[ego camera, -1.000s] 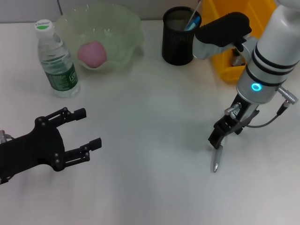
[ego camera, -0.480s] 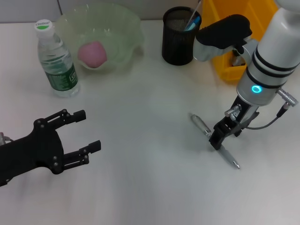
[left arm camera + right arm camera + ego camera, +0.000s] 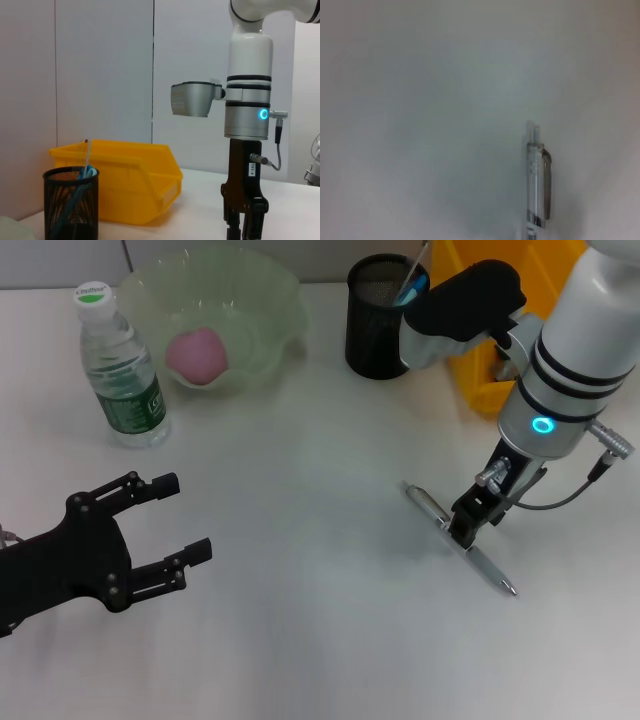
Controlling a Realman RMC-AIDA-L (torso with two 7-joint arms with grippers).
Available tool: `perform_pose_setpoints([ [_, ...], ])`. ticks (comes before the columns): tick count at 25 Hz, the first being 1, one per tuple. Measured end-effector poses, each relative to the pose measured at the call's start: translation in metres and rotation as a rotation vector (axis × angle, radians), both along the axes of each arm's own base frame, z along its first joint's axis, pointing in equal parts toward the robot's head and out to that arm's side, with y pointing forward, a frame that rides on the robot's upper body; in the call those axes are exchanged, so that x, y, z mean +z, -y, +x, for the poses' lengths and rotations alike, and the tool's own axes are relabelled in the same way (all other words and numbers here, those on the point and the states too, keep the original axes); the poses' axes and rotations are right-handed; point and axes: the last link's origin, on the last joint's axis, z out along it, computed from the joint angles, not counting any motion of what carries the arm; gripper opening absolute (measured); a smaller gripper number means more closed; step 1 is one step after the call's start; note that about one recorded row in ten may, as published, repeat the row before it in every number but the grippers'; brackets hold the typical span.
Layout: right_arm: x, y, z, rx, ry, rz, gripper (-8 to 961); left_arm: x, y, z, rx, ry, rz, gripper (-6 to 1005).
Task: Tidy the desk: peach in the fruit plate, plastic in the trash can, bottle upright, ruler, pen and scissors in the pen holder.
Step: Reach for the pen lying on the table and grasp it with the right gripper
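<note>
1. Reaching down over the right part of the worktop point(image 3: 320, 620), the right tool point(image 3: 466, 527) sits at the middle of the silver pen point(image 3: 460, 539), which lies flat and slanted on the white surface.
2. Whether the right tool's fingers actually pinch the pen cannot be told; the head view hides the tips, and the right wrist view shows only the pen's clip end lying on the worktop.
3. The left tool point(image 3: 170, 522) hovers low over the near-left part of the worktop, its black fingers spread wide and holding nothing.
4. The peach point(image 3: 197, 353) lies inside the pale green fruit plate point(image 3: 270, 300) at the far left.
5. The bottle point(image 3: 120, 368) stands upright just beside the fruit plate, white cap with a green mark on top.
6. The black mesh pen holder point(image 3: 378, 335) stands at the far side, with a blue-handled item sticking out of it.
7. A yellow bin point(image 3: 482, 380) stands just right of the pen holder, partly hidden by the right arm.
</note>
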Motion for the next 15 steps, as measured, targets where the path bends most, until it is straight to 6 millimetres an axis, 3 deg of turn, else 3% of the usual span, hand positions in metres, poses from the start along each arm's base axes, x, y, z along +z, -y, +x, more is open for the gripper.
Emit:
perform_pose_setpoints([
  [15, -0.012, 0.008, -0.003, 0.052, -0.016, -0.076, 443, 0.001, 0.0, 0.0, 0.002, 0.004, 0.003, 802],
])
